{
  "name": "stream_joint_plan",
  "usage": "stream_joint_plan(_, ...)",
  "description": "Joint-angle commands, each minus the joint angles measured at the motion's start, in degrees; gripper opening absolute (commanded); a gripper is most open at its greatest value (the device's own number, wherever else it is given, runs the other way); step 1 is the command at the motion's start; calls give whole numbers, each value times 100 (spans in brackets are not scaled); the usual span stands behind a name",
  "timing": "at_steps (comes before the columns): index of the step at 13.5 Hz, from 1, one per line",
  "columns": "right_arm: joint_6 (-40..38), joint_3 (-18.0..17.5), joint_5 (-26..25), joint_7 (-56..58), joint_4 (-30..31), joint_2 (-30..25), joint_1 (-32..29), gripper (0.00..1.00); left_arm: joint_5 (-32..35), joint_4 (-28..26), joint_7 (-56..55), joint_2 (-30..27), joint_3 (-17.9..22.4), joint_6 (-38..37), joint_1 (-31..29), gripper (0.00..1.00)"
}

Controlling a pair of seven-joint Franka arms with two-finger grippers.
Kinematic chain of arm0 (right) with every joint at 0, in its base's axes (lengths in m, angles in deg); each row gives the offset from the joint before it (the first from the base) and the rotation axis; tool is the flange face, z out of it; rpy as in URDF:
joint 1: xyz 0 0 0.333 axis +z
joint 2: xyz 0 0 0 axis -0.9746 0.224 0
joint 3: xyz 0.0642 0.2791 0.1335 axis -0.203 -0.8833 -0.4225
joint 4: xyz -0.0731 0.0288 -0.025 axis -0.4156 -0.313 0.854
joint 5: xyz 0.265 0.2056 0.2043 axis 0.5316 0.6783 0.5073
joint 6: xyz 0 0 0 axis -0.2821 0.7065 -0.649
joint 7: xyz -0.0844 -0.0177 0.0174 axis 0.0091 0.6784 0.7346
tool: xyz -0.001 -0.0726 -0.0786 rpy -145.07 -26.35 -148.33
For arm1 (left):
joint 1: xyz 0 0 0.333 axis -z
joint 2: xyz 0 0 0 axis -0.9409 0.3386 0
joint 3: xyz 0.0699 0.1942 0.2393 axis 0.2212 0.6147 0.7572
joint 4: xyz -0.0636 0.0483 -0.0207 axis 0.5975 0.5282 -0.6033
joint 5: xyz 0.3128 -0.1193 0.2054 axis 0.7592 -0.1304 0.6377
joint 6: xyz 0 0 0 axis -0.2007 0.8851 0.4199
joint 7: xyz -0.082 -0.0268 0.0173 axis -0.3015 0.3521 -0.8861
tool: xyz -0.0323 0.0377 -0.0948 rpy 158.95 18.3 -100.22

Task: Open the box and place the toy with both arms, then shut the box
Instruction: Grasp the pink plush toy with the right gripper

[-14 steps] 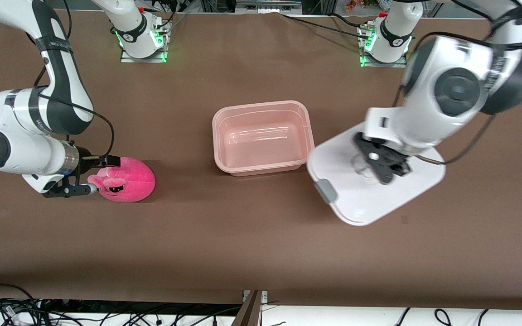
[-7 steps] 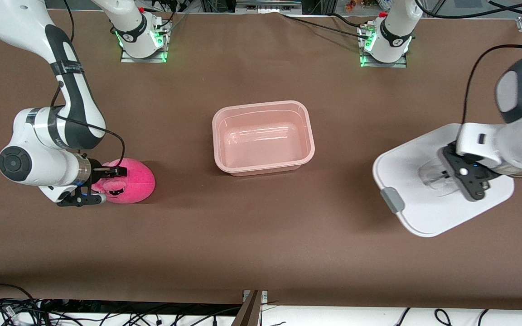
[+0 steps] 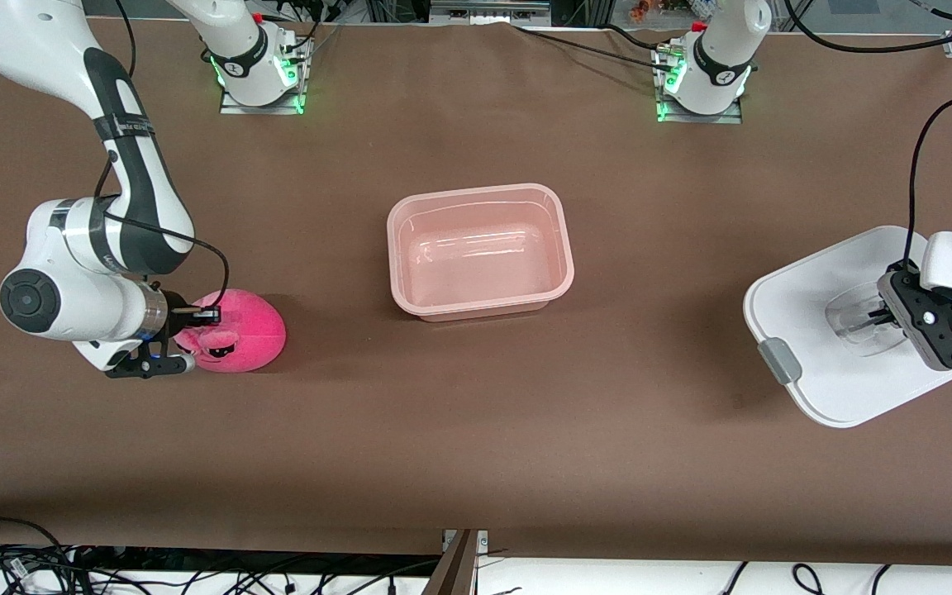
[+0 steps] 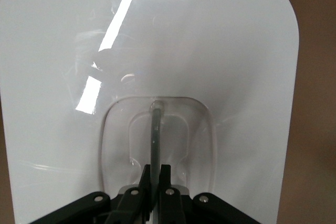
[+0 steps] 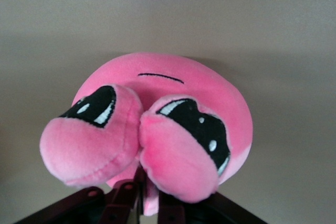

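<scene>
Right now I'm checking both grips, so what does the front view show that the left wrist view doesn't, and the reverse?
Only the front view shows the open box, and the right gripper shut on the toy toward the right arm's end. Only the left wrist view shows the fingers pinching the clear handle. Both show the left gripper shut on the lid.

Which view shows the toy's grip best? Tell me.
Right wrist view: the right gripper is shut on the toy, bunching its face. The front view shows the toy small, partly hidden by the gripper. The left wrist view shows only the lid.
</scene>
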Motion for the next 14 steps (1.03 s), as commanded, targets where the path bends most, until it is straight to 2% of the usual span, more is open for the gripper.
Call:
stream_joint_plan(1, -48, -63, -39, 109, -65, -35, -44, 0, -29, 82, 149, 120, -66, -26, -123, 0)
stream_joint_plan(4, -240, -71, -39, 179, -240, -131, 158, 0, -64, 108, 132, 296, -66, -8, -150, 0)
stream_joint_plan(8, -1057, -71, -21, 408, -1004, -150, 631, 0, -117, 161, 44, 472, -83, 184, -53, 0)
stream_joint_plan(11, -1296, -80, -21, 556, -1261, -158, 1036, 0, -117, 161, 35, 603, -110, 256, -53, 0)
stream_joint_plan(14, -1594, -80, -47, 2150, -1506, -176, 1493, 0, -100, 161, 35, 621, -110, 414, -53, 0)
